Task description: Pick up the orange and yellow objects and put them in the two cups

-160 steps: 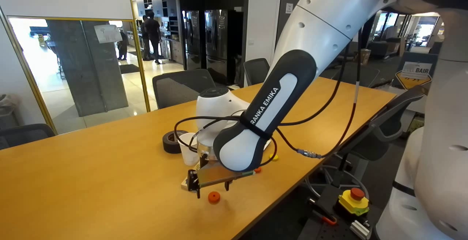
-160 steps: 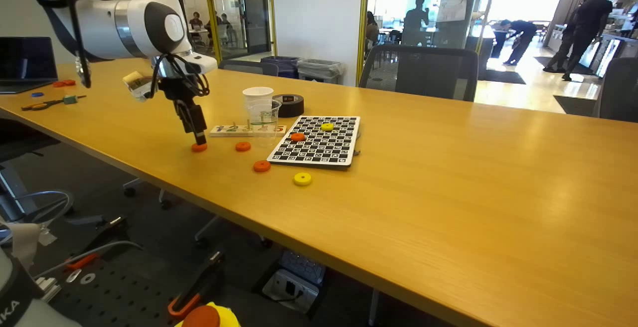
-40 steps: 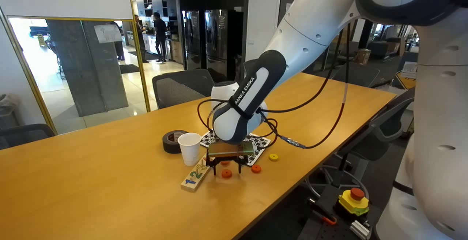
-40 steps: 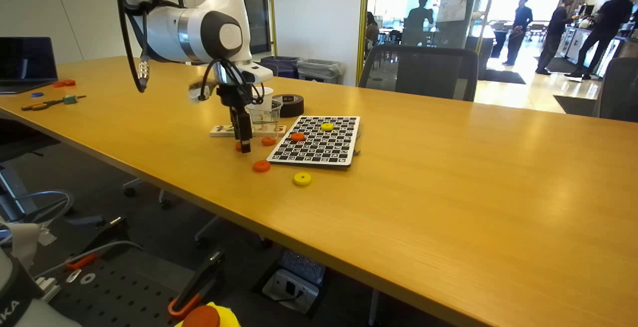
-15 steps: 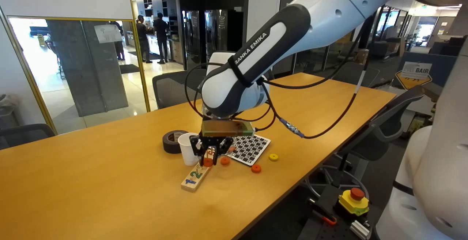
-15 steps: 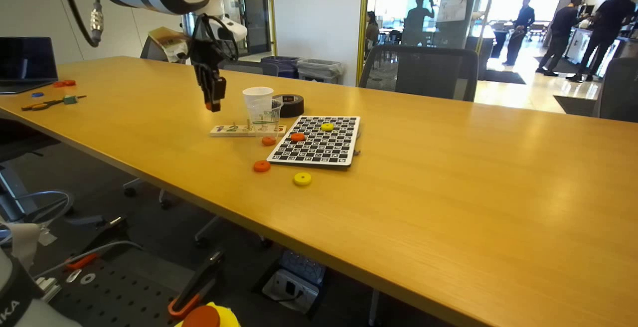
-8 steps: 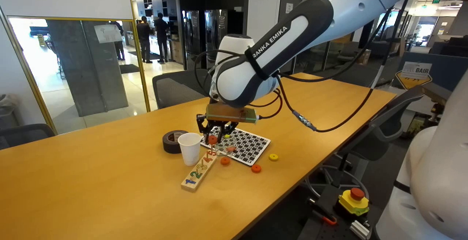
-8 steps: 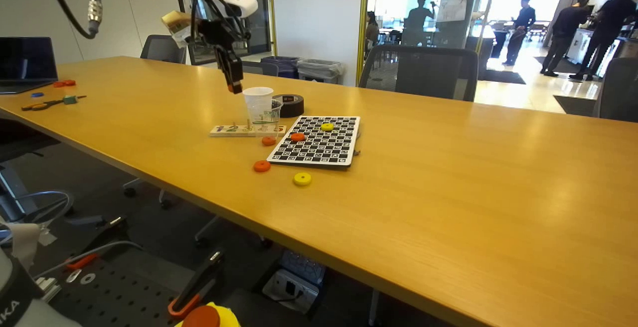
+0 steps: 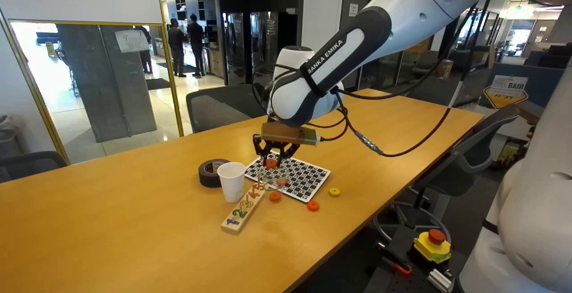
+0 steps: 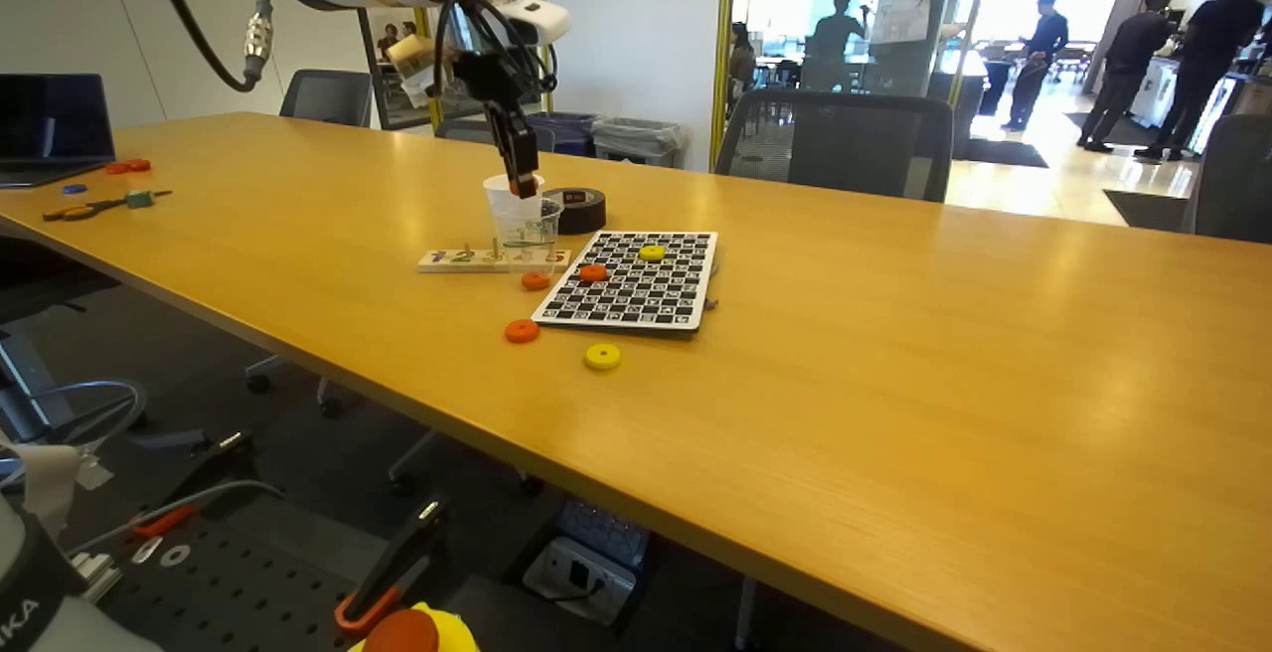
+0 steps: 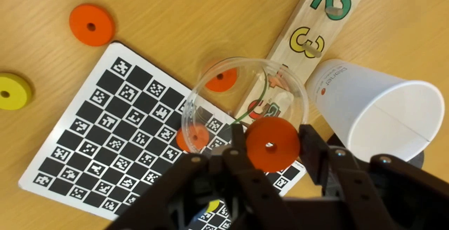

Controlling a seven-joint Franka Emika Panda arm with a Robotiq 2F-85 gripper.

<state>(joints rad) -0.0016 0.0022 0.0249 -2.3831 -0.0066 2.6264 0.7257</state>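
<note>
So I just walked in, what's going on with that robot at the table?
A robot arm has its claw closed on an orange disc, held in the air near the clear plastic cup; it isn't in a cup yet. The white cup stands upright nearby. Two orange pieces and a yellow one lie beside the checkered board, and another orange piece and another yellow one sit on it.

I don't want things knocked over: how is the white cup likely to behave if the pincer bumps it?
The white cup would probably tip easily, since its base is narrower than its mouth. It is likely light, as the rim looks thin. The papery wall, with what looks like a seam inside, may give if squeezed.
</note>
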